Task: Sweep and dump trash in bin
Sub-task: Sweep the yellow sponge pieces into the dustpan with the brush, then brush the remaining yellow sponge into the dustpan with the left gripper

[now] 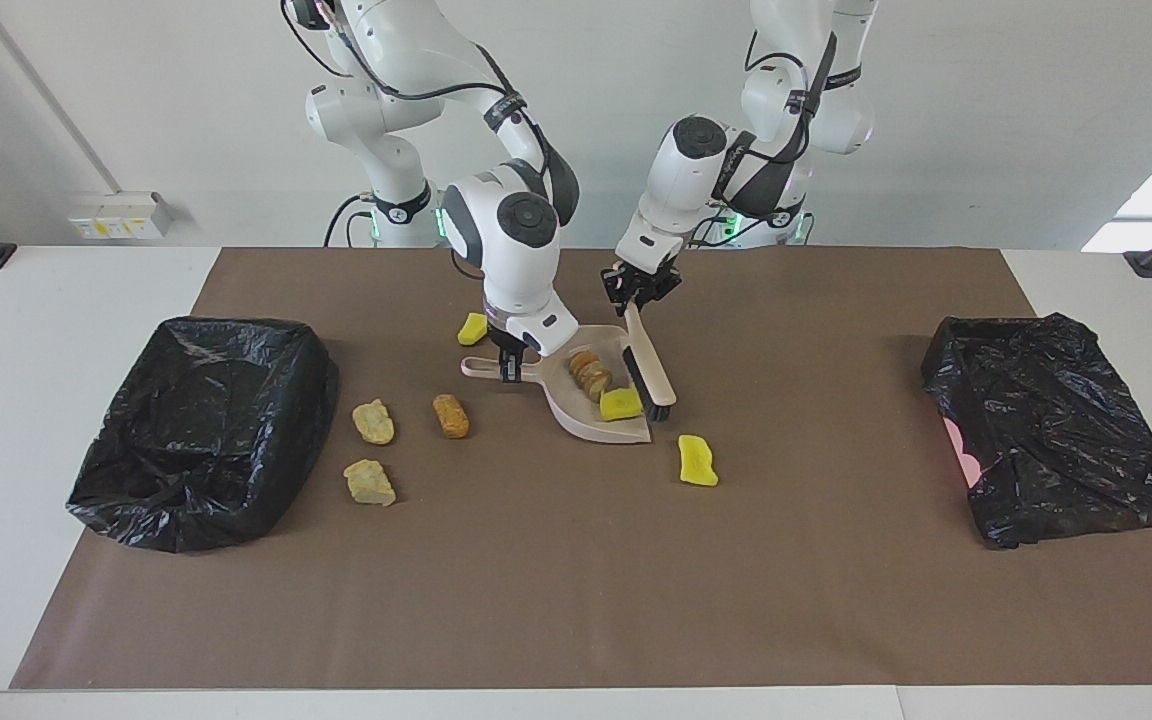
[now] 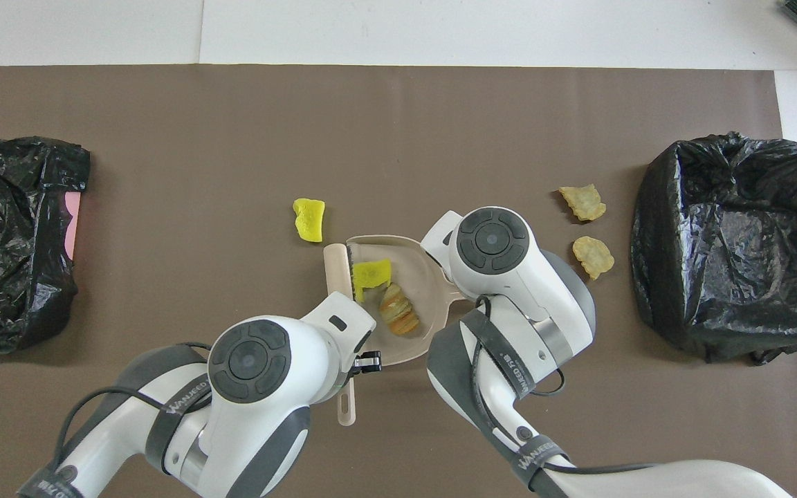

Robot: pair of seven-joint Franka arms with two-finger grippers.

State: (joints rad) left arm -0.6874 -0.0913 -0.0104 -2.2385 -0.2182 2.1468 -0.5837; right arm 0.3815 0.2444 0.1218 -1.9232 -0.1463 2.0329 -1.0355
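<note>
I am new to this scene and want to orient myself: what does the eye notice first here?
At the middle of the brown mat, the right gripper holds the beige dustpan, while the left gripper presses a brush against its open edge. A yellow sponge chunk and a brown bread piece lie inside. A black-lined bin stands at the right arm's end.
</note>
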